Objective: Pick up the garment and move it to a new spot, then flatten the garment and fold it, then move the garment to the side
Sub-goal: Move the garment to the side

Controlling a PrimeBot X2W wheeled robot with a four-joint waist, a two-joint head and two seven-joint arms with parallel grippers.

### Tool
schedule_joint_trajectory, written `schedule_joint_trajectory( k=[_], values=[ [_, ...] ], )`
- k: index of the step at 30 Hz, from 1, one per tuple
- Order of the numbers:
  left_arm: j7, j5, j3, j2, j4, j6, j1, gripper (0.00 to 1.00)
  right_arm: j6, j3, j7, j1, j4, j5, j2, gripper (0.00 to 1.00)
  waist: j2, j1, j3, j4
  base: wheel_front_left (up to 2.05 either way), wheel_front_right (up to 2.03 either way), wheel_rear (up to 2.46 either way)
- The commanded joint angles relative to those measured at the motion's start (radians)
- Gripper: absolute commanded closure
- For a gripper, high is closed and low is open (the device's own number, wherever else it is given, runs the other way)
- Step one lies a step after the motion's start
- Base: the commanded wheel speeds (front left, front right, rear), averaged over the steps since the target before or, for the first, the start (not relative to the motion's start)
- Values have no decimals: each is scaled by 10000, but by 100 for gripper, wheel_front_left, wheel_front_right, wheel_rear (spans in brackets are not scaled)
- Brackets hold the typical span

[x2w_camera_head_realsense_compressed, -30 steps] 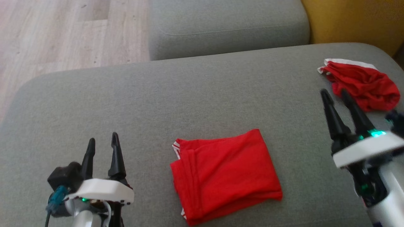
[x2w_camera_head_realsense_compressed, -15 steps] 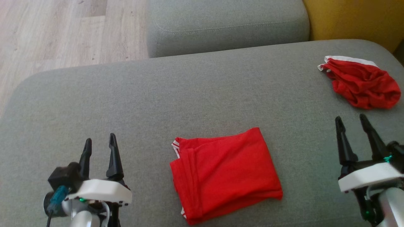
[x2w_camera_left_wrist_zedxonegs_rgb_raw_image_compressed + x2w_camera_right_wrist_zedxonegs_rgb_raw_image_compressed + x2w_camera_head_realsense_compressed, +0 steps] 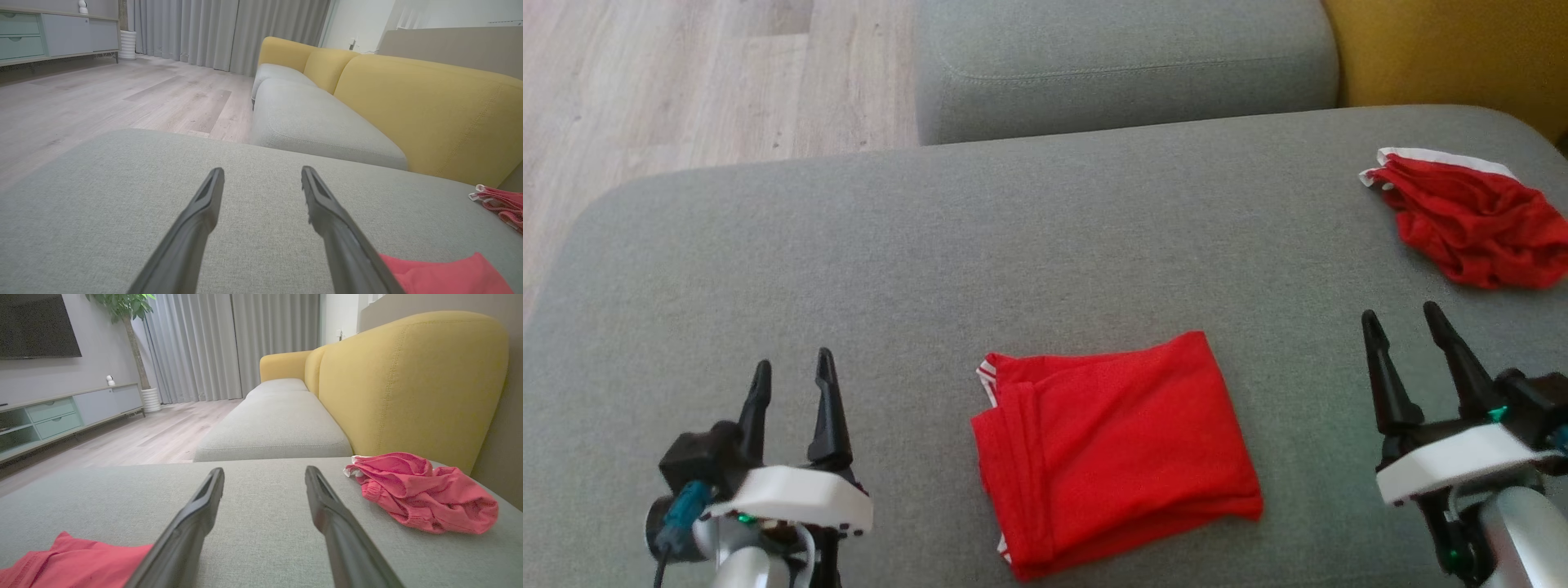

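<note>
Seeing the folded red garment (image 3: pixel 1115 453) lying flat on the grey cushion (image 3: pixel 1013 245), between left gripper (image 3: pixel 793 362) and right gripper (image 3: pixel 1401 314), touching neither. Holding both finger pairs spread, pinching nothing. Catching the whole fold from the head view, merely its edge from each wrist view. Finding the crumpled red garment (image 3: pixel 1474 216) beyond the right gripper; taking in a television (image 3: pixel 36 326) and potted plant (image 3: pixel 122 304) from the right wrist view.
</note>
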Motion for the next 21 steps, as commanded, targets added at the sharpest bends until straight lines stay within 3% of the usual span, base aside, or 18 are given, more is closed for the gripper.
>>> schedule_joint_trajectory(
  k=[1, 11, 16, 21],
  values=[
    [-122, -51, 238, 16, -257, -3, -513, 0, -7, 278, 48, -504, -252, 101, -247, 0, 0, 0, 20, 61, 0, 0, 0],
    [-122, -37, 79, 16, -231, -42, -610, 0, -7, 1557, 1238, -1734, 573, 931, -15, 0, 0, 0, 194, 533, 0, 0, 0],
    [-122, -34, -23, 16, -181, -50, -704, 0, -7, 2273, 3091, -2290, 1748, 1749, 119, 0, 0, 0, 312, 1030, 0, 0, 0],
    [-122, -103, -91, 16, -208, -8, -752, 0, -7, 2144, 4691, -2418, 2858, 2217, 301, 0, 0, 0, 466, 1516, 0, 0, 0]
  ],
)
